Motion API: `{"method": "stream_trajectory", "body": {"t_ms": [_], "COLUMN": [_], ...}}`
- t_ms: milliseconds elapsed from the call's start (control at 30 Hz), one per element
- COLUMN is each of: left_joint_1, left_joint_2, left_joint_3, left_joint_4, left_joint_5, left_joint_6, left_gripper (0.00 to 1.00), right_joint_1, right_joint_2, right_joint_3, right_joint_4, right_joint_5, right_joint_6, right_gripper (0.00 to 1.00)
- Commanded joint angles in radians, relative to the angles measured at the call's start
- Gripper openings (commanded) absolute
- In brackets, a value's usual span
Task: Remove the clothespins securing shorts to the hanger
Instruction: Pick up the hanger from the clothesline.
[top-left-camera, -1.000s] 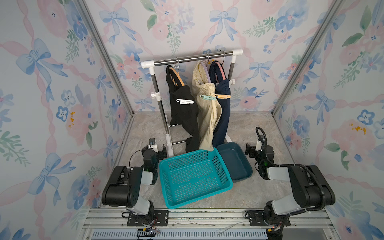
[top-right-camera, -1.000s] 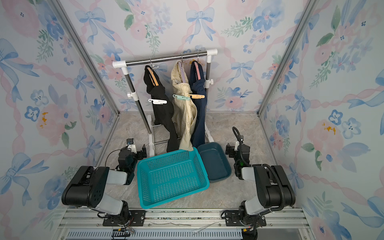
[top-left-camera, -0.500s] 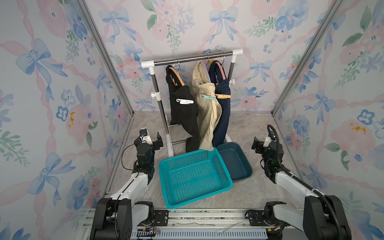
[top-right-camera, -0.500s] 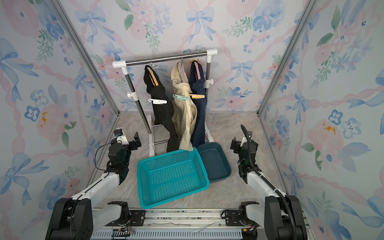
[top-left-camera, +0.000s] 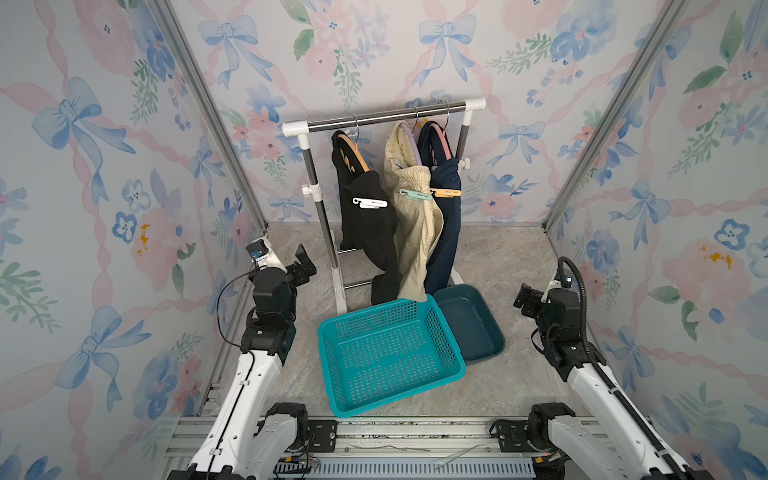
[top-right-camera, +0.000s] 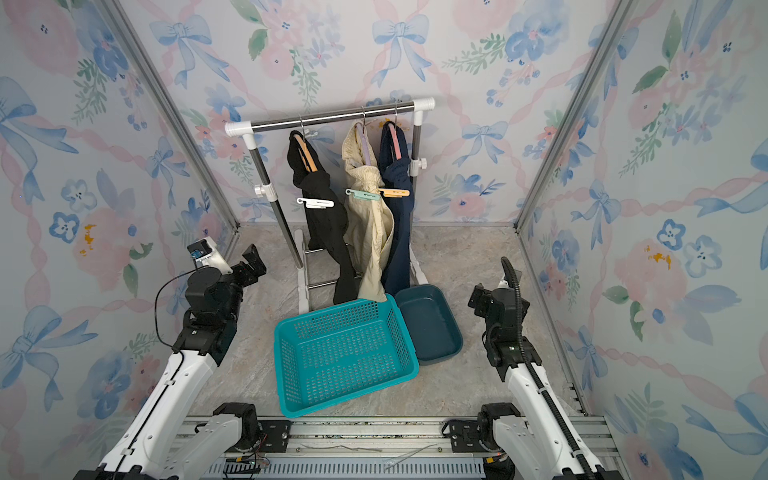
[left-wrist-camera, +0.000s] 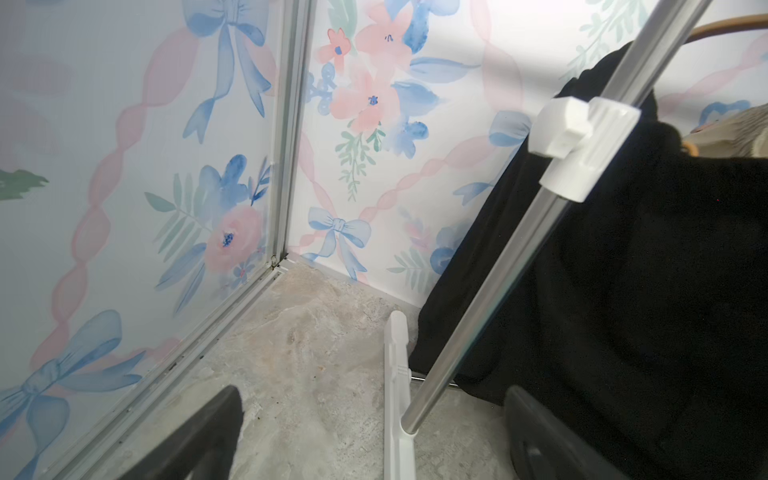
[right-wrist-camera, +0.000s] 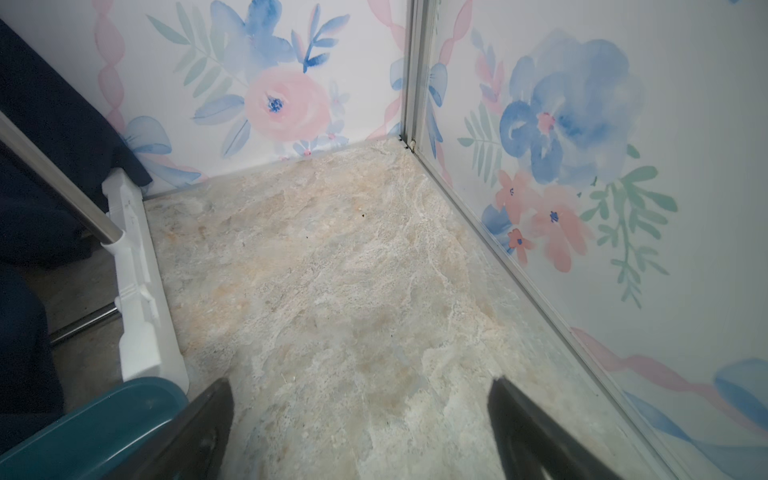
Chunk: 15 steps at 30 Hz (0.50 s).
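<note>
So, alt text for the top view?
Black shorts, cream shorts and navy shorts hang on a clothes rack, pinned by a white clothespin, mint clothespin and orange clothespin. Left gripper and right gripper, both open, flank a teal basket.

No readable text, label, brand, number or sign appears on anything in these views.

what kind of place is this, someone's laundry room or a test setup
Probably a staged robot test booth, not a home: floral wallpaper panels, two robot arms mounted on a front rail, and a small clothes rack of pinned shorts.
</note>
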Motion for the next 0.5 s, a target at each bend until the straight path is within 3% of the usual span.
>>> {"method": "stream_trajectory", "body": {"t_ms": [0, 233, 467], "left_joint_1": [-0.039, -0.226, -0.394], "left_joint_2": [-0.037, -0.061, 0.018], "left_joint_3": [0.039, 0.123, 0.27], "left_joint_4": [-0.064, -0.087, -0.115], "left_joint_5": [0.065, 0.043, -0.035], "left_joint_6": [-0.05, -0.072, -0.057], "left_gripper": [0.98, 0.98, 0.98], "right_joint_1": [0.027, 0.066, 0.095], "right_joint_2": [-0.024, -0.047, -0.107], "right_joint_3": [0.056, 0.109, 0.134], "right_joint_4": [-0.149, -0.313, -0.395], "right_joint_5": [0.055, 0.102, 0.118], "right_joint_6": [0.053, 0.106, 0.136], "right_gripper": [0.97, 0.97, 0.96]}}
